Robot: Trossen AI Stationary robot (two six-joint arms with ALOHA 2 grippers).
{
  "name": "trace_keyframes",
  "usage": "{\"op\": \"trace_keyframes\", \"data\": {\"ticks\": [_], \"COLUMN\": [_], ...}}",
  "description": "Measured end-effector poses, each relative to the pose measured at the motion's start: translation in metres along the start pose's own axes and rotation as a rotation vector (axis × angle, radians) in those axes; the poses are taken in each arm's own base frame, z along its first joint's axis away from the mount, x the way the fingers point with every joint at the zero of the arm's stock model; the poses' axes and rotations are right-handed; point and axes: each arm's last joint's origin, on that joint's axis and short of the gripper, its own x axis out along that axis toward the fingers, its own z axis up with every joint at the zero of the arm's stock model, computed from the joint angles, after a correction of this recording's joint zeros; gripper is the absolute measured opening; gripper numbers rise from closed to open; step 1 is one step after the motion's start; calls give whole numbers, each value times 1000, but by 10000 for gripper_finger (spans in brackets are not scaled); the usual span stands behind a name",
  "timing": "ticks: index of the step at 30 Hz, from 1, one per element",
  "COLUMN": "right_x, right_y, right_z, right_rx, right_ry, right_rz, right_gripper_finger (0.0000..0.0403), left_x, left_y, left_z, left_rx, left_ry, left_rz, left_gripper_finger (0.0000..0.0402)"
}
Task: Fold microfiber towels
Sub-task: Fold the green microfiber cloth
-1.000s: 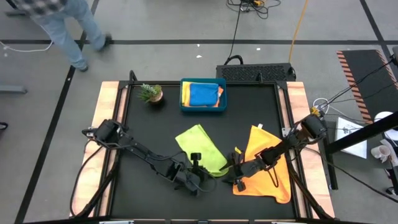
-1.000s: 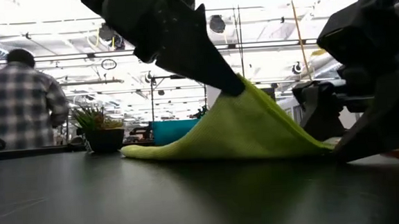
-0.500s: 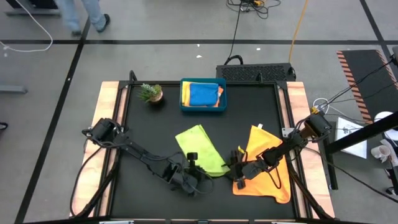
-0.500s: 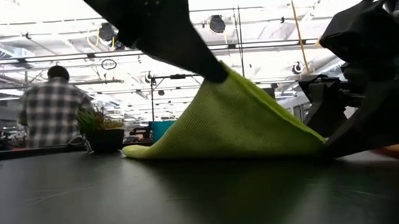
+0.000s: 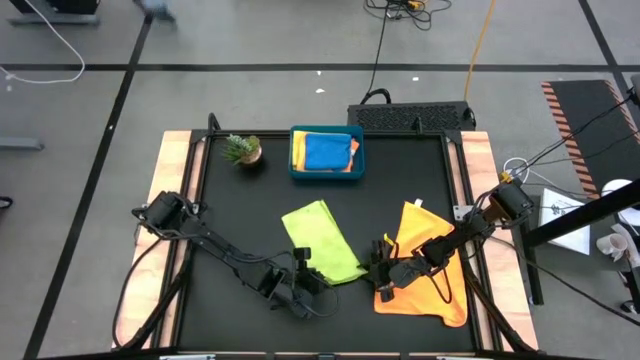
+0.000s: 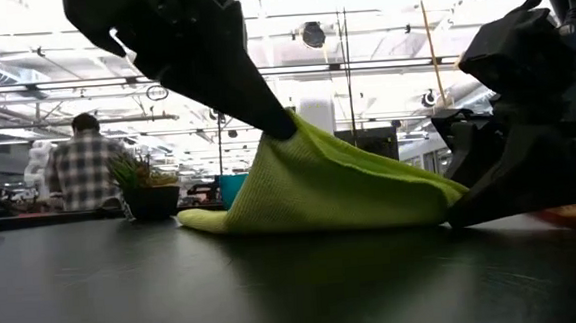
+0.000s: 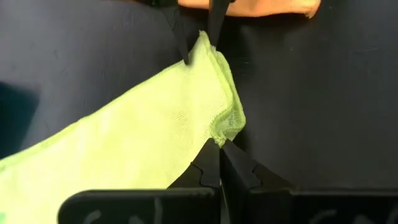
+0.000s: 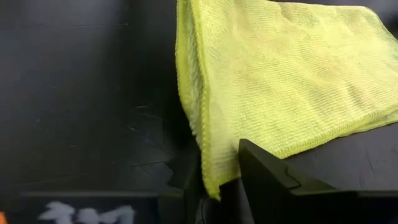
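Note:
The lime green towel (image 5: 322, 242) lies folded into a strip in the middle of the black table, its far part flat on the table. My left gripper (image 5: 307, 268) is shut on its near left corner, held raised. My right gripper (image 5: 376, 262) is at the near right corner, low on the table, its fingers open around it. An orange towel (image 5: 430, 272) lies spread under the right arm. Blue, yellow and orange towels sit in the teal tray (image 5: 326, 175). My left gripper pinches the green towel's near left corner (image 7: 219, 134) between its two fingertips, several layers thick. The fingers slant down onto it (image 6: 284, 134). That corner is lifted into a peak while the rest slopes down to the table. My right gripper has the towel's near right corner (image 8: 209, 177) between its two fingers, a stacked edge of several layers. The fingers (image 8: 267, 177) come level from the table's right side. That corner (image 6: 449, 200) stays low, on or just above the table.
A small potted plant (image 5: 242, 150) stands at the far left beside the teal tray. A person (image 6: 83, 169) stands in the room beyond the table. Bare black table lies left of the green towel and along the near edge.
My left gripper has carried the pinched corner toward the table's left edge, first a little up, then down again. The towel's raised peak has moved left with it. The right corner and the far part have stayed where they were.

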Motion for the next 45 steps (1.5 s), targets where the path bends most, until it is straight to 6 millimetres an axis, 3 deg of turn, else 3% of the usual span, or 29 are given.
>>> {"op": "trace_keyframes", "data": {"ticks": [7, 12, 22, 30, 35, 38, 45], "right_x": [0, 1, 4, 10, 15, 18, 28], "right_y": [4, 14, 24, 22, 14, 8, -24], "right_z": [6, 26, 71, 73, 73, 74, 65], "right_rx": [0, -22, -26, 15, 87, 104, 183], "right_ry": [-50, -94, -145, -144, -139, -146, -103], "right_rz": [59, 141, 206, 148, 146, 130, 45], "right_gripper_finger": [53, 5, 1, 1, 1, 0, 0], "left_x": [-4, -9, -32, -30, -31, -39, -53], "left_y": [-6, -12, -40, -49, -33, -13, 36], "left_z": [-4, -12, -32, -65, -81, -94, -90], "left_rx": [7, 4, 21, -30, -92, -112, -125], "left_ry": [16, 56, 61, 13, -138, -213, -282], "left_rz": [-6, 23, 36, 55, -31, -54, -51], "left_gripper_finger": [0, 0, 0, 0, 0, 0, 0]}}
